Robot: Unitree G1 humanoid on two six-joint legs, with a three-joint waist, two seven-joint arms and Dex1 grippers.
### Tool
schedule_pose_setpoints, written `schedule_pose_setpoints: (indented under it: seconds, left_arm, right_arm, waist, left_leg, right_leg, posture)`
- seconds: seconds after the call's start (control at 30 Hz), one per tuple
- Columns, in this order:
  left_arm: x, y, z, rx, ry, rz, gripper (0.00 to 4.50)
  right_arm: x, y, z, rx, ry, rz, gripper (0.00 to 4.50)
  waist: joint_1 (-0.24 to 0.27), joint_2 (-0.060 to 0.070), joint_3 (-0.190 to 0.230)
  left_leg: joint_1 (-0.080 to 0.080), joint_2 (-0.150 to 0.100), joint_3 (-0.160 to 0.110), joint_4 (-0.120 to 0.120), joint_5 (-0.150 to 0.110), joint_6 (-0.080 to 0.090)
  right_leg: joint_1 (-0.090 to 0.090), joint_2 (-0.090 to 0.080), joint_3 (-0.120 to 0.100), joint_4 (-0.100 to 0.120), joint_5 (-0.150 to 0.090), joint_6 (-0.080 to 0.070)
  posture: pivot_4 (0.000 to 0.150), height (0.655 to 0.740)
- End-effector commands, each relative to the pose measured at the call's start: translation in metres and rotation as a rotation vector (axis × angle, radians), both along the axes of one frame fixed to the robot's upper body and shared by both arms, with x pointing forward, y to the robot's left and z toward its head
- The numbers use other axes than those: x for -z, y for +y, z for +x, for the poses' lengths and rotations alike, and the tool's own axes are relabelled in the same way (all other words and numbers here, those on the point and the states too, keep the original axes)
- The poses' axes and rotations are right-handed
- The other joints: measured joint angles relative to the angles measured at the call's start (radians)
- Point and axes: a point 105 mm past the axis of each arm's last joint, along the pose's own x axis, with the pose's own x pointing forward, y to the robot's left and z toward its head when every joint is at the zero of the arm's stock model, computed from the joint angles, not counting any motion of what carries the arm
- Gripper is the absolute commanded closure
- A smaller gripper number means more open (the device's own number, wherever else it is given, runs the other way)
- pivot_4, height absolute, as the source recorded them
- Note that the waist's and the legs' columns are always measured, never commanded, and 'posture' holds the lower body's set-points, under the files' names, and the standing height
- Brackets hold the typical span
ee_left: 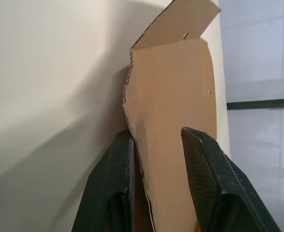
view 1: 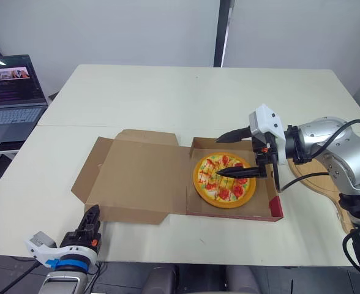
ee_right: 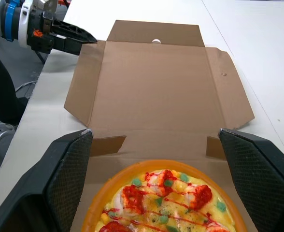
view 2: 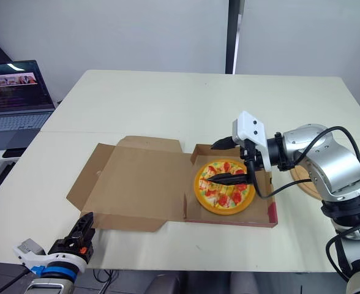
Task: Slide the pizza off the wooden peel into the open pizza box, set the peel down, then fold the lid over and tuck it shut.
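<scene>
Cardboard lid [view 1: 137, 177] lies flat on the counter [view 1: 168, 98], pizza [view 1: 224, 179] already in the box [view 1: 277, 208], peel [view 1: 318, 184] set aside. We judge folding comes next: the left gripper [view 1: 93, 211] has its jaws narrowly parted astride the lid's corner; the right gripper [view 1: 219, 157], jaws wide over the pizza, should clear.

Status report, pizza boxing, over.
Right gripper open over pizza; left gripper open at lid edge. Pizza boxed, peel down, lid flat. Right gripper in lid's path.

Pizza [view 1: 224, 180] sits in the box [view 1: 273, 207] under the right end effector [view 1: 217, 157]; lid [view 1: 137, 177] lies left of it, peel [view 1: 324, 188] right.
</scene>
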Motion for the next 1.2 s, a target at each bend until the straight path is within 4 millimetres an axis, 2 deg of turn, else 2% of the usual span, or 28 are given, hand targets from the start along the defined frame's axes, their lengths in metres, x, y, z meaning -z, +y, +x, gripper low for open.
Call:
schedule_pose_setpoints:
  seconds: [0.03, 0.27, 0.43, 0.7, 0.83, 1.03, 1.17, 1.2]
  left_arm:
    - [-0.002, -0.002, 0.002, 0.002, -0.003, -0.026, 2.95]
    - [-0.003, 0.008, 0.006, -0.04, -0.017, -0.02, 2.95]
    - [0.0, 0.006, 0.006, -0.038, -0.016, -0.025, 4.47]
    - [0.008, 0.017, 0.005, -0.034, -0.027, -0.008, 4.47]
    - [0.004, 0.021, 0.006, -0.009, -0.057, 0.034, 4.47]
    - [-0.022, 0.021, 0.014, 0.029, -0.134, 0.095, 4.47]
    - [-0.043, 0.017, 0.023, 0.074, -0.189, 0.136, 4.47]
    - [-0.048, 0.016, 0.026, 0.089, -0.202, 0.151, 4.5]
  right_arm:
    - [-0.013, 0.005, -0.006, -0.04, -0.042, 0.018, 0.0]
    - [-0.014, 0.005, -0.006, -0.046, -0.045, 0.015, 0.0]
    - [-0.014, 0.004, -0.005, -0.043, -0.05, 0.012, 0.0]
    - [-0.013, 0.001, -0.004, -0.033, -0.055, 0.005, 0.0]
    - [-0.011, -0.001, -0.004, -0.033, -0.072, -0.002, 0.0]
    - [-0.013, -0.005, 0.007, 0.038, -0.132, 0.001, 0.0]
    - [-0.013, -0.022, 0.032, 0.203, -0.167, -0.014, 0.0]
    - [-0.014, -0.028, 0.04, 0.253, -0.184, -0.02, 0.4]
  waist:
    - [0.0, 0.0, 0.0]
    - [0.0, 0.0, 0.0]
    - [0.0, 0.0, 0.0]
    - [0.0, 0.0, 0.0]
    - [0.0, 0.0, 0.0]
    - [-0.001, 0.0, 0.0]
    - [0.0, -0.001, 0.0]
    - [-0.001, -0.001, 0.0]
  left_leg:
    - [0.0, 0.0, 0.0, 0.0, 0.0, 0.0]
    - [0.0, 0.0, 0.0, 0.0, 0.0, 0.0]
    - [0.0, 0.0, 0.0, 0.0, 0.0, 0.0]
    - [0.0, 0.0, 0.0, -0.001, 0.0, 0.0]
    - [0.0, 0.0, 0.0, -0.001, 0.0, 0.0]
    - [0.0, 0.0, -0.001, -0.001, 0.0, 0.0]
    - [0.0, 0.0, -0.001, -0.001, 0.0, -0.001]
    - [0.0, 0.0, -0.001, -0.001, 0.0, -0.001]
  right_leg:
    - [0.0, 0.0, 0.0, 0.0, 0.0, 0.0]
    - [0.0, 0.0, 0.0, 0.0, 0.0, 0.0]
    - [0.0, 0.0, 0.0, 0.0, 0.0, 0.0]
    - [0.0, 0.0, 0.0, 0.0, 0.0, 0.0]
    - [0.0, 0.0, -0.001, 0.0, 0.0, 0.0]
    - [-0.001, 0.0, -0.001, 0.0, 0.0, 0.0]
    - [-0.001, 0.0, -0.001, 0.0, 0.0, 0.0]
    - [-0.001, 0.0, 0.0, 0.0, 0.0, 0.0]
  posture:
    - [0.15, 0.74]
    - [0.15, 0.74]
    - [0.15, 0.74]
    - [0.15, 0.74]
    - [0.15, 0.74]
    - [0.15, 0.74]
    - [0.15, 0.74]
    - [0.15, 0.74]
